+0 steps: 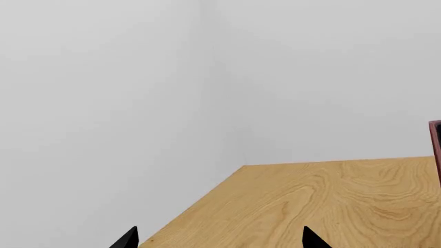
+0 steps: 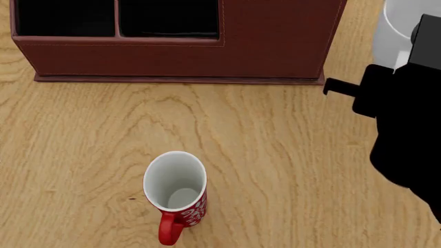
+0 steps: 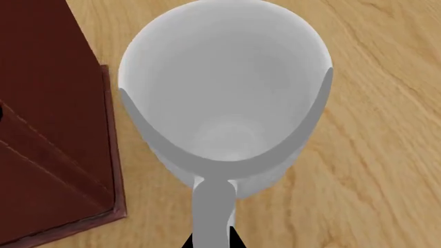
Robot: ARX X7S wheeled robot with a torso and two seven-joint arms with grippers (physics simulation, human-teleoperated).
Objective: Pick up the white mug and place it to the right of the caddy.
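Gleaming white mug — looped handle

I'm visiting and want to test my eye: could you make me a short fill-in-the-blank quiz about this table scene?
1. The white mug stands to the ____ of the caddy.
2. The red mug has its handle pointing ____ the caddy.
3. The table has a ____ surface.
4. Inside, the red mug is ____.

Missing words: right; away from; wooden; empty

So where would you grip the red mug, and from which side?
By the rim wall of the red mug, coming down from above: it stands upright with its mouth open. One of the jaws goes inside, one outside, away from the handle, which points toward the robot.
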